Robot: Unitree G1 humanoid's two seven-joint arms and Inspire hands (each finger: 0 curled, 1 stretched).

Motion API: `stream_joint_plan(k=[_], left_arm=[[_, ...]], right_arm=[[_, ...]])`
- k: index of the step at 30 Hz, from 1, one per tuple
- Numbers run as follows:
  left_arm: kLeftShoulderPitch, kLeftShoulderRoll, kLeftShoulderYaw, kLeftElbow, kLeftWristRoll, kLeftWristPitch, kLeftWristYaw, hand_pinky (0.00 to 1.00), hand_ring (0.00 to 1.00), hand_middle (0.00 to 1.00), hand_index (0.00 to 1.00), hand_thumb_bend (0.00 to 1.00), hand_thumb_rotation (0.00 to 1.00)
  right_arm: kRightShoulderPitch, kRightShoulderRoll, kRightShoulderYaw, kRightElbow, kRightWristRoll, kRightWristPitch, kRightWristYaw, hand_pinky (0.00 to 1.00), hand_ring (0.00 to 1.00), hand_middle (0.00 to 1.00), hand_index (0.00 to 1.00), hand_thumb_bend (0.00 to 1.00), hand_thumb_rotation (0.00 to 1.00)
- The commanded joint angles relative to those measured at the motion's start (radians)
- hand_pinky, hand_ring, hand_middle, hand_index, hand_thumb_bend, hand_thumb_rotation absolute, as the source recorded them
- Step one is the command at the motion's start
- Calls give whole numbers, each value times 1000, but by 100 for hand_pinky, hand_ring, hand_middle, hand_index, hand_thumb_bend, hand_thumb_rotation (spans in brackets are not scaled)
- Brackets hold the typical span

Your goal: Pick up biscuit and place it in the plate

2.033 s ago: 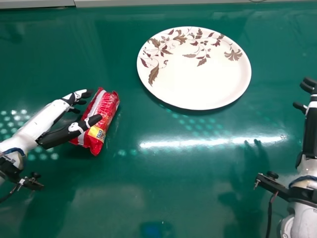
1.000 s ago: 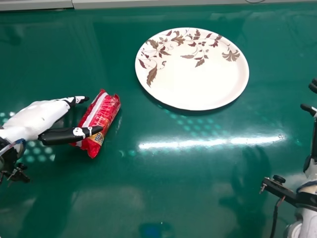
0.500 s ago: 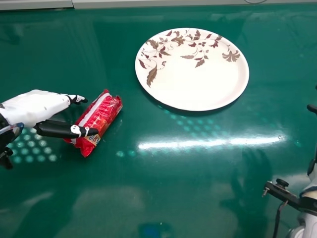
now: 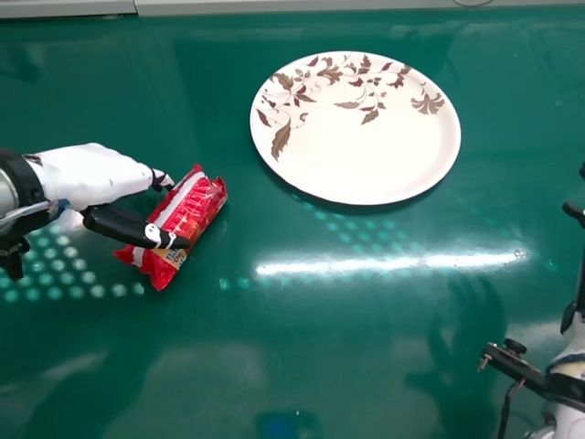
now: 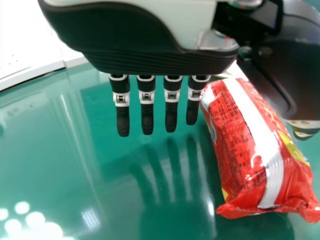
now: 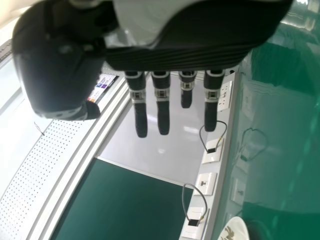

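Observation:
The red biscuit packet (image 4: 192, 218) lies slantwise on the green table, left of the plate (image 4: 366, 137) with brown leaf patterns. At the packet's left side is my left hand (image 4: 96, 174), its fingers straight at the packet's far part and the thumb over its near part. In the left wrist view, the left hand (image 5: 146, 107) has extended fingers beside the packet (image 5: 250, 145), not curled round it. My right hand (image 4: 576, 212) is at the right edge; in the right wrist view the right hand (image 6: 162, 107) has straight fingers and holds nothing.
The green table (image 4: 311, 366) reflects light in a bright streak below the plate. A pale ledge (image 4: 292, 7) runs along its far edge. Wall sockets (image 6: 205, 184) with cable loops and a perforated panel (image 6: 37, 175) show in the right wrist view.
The left hand has lowered and turned beside the packet, its thumb now angled more toward the near side. The packet has stayed about in place. My right arm has shifted right.

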Motion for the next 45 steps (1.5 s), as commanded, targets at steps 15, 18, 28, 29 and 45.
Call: stream_joint_plan(k=[15,18,28,29,45], left_arm=[[-312,-71,-268,247,207,-84,-210,63,75,82,98,100,88],[-337,-124,-299,340,273,-82,-143,71,79,83,97,100,82],[-387,-227,-340,624,296,-143,39,56,61,62,65,95,32],[-390,-232,-341,648,289,-153,48,57,61,63,65,94,27],[-379,-298,-361,892,228,-257,253,50,57,58,55,54,0]], right_arm=[[69,46,51,3,-11,-15,-53,75,81,84,80,48,27],[76,49,53,5,-6,-13,-61,75,81,84,81,48,31],[75,42,40,-17,20,-6,-62,74,81,85,82,45,30],[74,40,39,-18,20,-8,-62,73,81,85,82,45,30],[91,47,5,-60,35,-9,-77,84,86,86,82,46,34]])
